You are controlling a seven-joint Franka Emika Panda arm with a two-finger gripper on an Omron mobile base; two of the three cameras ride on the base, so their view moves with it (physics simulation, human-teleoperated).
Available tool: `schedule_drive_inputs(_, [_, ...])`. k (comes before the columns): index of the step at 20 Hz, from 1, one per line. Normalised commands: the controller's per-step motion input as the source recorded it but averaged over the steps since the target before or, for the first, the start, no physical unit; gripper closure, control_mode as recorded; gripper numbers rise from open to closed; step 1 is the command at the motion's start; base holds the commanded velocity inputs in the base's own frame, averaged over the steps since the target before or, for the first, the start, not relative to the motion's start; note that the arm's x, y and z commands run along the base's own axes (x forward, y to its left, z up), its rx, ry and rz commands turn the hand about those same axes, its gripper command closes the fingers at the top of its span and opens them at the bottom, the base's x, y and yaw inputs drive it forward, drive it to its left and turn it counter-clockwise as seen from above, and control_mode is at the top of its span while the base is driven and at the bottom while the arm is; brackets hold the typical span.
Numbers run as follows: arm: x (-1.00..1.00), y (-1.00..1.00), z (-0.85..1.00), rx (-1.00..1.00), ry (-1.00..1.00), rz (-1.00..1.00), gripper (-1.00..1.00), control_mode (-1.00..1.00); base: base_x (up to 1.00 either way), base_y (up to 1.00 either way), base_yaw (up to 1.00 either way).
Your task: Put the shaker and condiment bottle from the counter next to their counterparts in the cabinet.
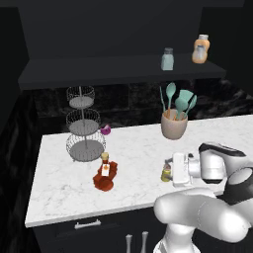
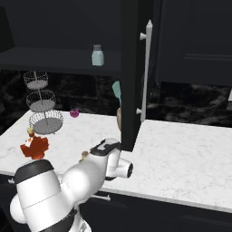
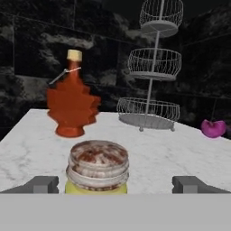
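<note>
White marble-patterned counter (image 1: 138,148) carries the small yellow-green shaker with brownish cap (image 3: 97,167), flanked by the wide-open, empty gripper (image 3: 116,184). Beyond the shaker, the red-brown leaf-shaped condiment bottle (image 3: 72,106) is seen beside a three-tier wire basket stand (image 3: 153,67).

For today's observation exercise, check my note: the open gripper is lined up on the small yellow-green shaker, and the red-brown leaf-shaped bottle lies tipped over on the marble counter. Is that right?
Not quite. The red-brown leaf-shaped condiment bottle stands upright on the white marble counter, as the hand view shows. The rest holds: the open gripper is lined up on the small yellow-green shaker.
</note>
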Motion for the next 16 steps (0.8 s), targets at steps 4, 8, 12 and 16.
schedule_drive_inputs(4, [0.28, 0.0, -0.2, 0.0, 0.0, 0.0, 1.0, -1.0, 0.0, 0.0, 0.0])
schedule_drive_inputs(8, [0.14, -0.25, -0.33, 0.09, 0.02, 0.0, 1.0, -1.0, 0.0, 0.0, 0.0])
schedule_drive_inputs(12, [0.0, -0.18, -0.27, 0.15, 0.0, 0.0, 1.0, -1.0, 0.0, 0.0, 0.0])
schedule_drive_inputs(16, [-0.06, -0.04, 0.09, 0.06, -0.05, 0.0, 1.0, -1.0, 0.0, 0.0, 0.0])
